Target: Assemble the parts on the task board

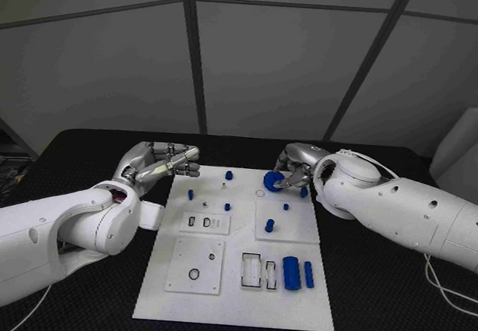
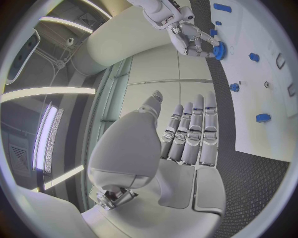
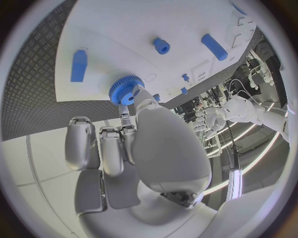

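The right hand's fingers (image 3: 127, 106) are pinched on a blue gear (image 1: 273, 181), thumb on one side and fingertips on the other, so the toothed rim sits between them. The right wrist view shows the gear (image 3: 126, 89) held at the far end of the board (image 1: 238, 306), close over the white surface; whether it touches I cannot tell.

It looks like a small, stiff plastic piece, light enough that weight is no worry. The teeth should give some bite, but the flat faces are probably smooth, so I would hold it by the rim as it is now and leave the centre hole free for whatever it must drop onto. A hard squeeze could tilt it.

The right hand (image 1: 296, 170) curls round it from the robot's right side of the board.

The left hand (image 1: 160, 163) hovers at the board's far left corner, above the counter (image 1: 82, 152). Its fingers (image 2: 193, 131) lie straight and side by side, holding nothing.

On the board, several short pegs (image 1: 229, 176) stand near the gear, and a larger cylinder (image 1: 292, 272) lies with a thinner rod (image 1: 310, 275) just beside it toward the near end. Those should handle alike: rigid, light, apt to roll if laid down.
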